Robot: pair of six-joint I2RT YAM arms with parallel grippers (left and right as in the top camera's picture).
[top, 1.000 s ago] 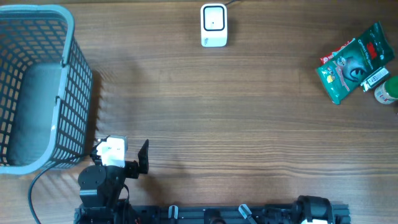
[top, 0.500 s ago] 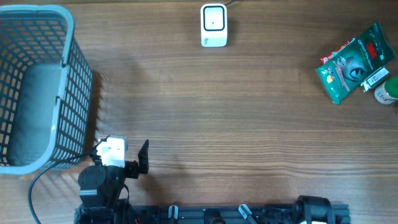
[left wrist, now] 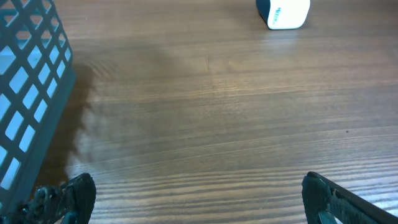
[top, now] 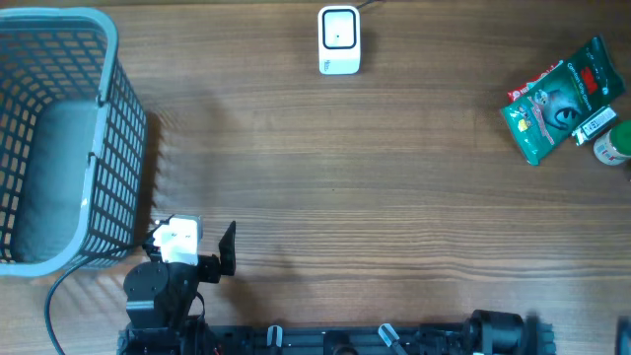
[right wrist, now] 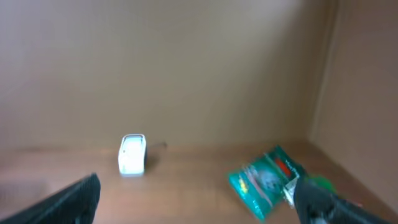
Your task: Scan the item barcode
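Observation:
The items lie at the table's far right: a green packet (top: 550, 106) over a red one (top: 525, 88), with a white barcode label (top: 597, 124) at its edge and a small green-lidded jar (top: 612, 147) beside it. The white scanner (top: 339, 40) stands at the back centre. My left gripper (left wrist: 199, 205) is open and holds nothing, low over bare wood near the front left. My right gripper (right wrist: 199, 202) is open too, raised and facing the scanner (right wrist: 132, 154) and the green packet (right wrist: 261, 182); that view is blurred.
A grey-blue wire basket (top: 108, 138) fills the left side, and its wall (left wrist: 31, 93) is close to my left gripper. The scanner (left wrist: 283, 12) shows at the top of the left wrist view. The arm bases run along the front edge.
My right gripper has moved quickly, its blurred fingers coming into view at the bottom right edge. Nothing on the table has moved, and the left arm is still.

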